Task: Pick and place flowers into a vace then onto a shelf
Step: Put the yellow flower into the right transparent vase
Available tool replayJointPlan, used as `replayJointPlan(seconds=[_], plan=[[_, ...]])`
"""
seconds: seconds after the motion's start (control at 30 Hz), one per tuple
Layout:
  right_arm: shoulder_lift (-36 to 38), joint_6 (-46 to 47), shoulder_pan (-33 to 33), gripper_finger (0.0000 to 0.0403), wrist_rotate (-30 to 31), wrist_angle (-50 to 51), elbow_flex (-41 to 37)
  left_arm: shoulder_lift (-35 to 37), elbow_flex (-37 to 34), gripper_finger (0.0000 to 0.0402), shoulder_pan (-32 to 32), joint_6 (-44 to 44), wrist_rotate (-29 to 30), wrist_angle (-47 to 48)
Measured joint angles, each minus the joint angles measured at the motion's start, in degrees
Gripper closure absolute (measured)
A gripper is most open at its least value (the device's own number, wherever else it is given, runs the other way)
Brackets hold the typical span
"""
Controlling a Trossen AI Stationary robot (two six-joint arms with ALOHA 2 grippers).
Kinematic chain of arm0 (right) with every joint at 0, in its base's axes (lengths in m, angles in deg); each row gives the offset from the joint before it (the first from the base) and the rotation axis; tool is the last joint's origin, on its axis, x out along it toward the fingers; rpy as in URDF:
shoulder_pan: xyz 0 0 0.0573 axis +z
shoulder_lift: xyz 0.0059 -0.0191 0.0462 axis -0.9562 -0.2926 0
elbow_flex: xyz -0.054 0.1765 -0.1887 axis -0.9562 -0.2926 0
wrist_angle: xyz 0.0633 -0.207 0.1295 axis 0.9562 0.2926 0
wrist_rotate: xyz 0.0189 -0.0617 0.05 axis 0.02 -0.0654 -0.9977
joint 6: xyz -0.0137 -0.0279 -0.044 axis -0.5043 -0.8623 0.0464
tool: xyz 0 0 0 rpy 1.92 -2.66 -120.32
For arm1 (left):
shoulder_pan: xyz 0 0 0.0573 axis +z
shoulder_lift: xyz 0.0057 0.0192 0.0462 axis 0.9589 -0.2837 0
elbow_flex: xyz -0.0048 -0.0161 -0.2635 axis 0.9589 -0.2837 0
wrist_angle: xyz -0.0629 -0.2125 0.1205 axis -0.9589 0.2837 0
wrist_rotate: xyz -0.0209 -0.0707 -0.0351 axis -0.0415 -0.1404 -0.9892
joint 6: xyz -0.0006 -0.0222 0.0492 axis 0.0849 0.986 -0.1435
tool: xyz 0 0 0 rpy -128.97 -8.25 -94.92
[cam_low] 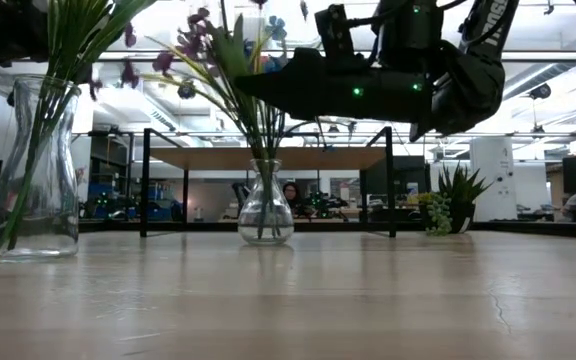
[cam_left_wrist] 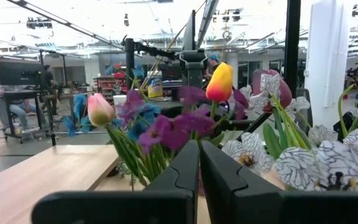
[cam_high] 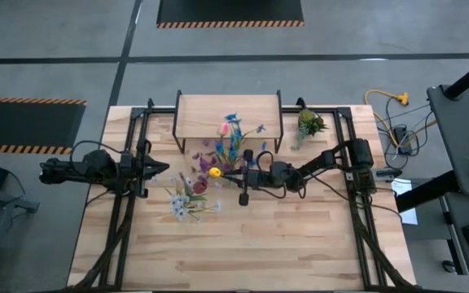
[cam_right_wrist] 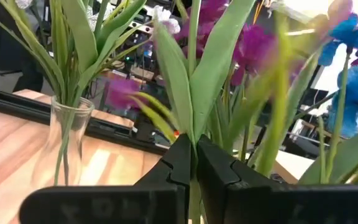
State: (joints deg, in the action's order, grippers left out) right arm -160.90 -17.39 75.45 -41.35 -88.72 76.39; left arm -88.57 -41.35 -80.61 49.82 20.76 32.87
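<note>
High view: you are seeing the right end effector (cam_high: 228, 173) reaching over the desk (cam_high: 300, 244) toward a vase (cam_low: 265, 208) of flowers (cam_high: 228, 138) standing just in front of the shelf (cam_high: 229, 114). In the right wrist view its fingers are pinching a green stem (cam_right_wrist: 194, 81). The left end effector (cam_high: 163, 168) is waiting closed at the desk's left, near a second vase (cam_low: 34, 170).
</note>
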Motion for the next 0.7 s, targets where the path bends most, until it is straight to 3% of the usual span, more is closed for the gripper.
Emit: replayJointPlan(seconds=[0.37, 0.7], plan=[[0.03, 1.42, 0.02, 0.0388, 0.04, 0.19, 0.11, 0.01, 0.0, 0.0402, 0.01, 0.02, 0.0, -0.02], [0.05, 3.35, 0.3, 0.0281, 0.23, 0.48, 0.11, 0.01, 0.0, 0.0402, 0.0, 0.02, 0.0, -0.04]])
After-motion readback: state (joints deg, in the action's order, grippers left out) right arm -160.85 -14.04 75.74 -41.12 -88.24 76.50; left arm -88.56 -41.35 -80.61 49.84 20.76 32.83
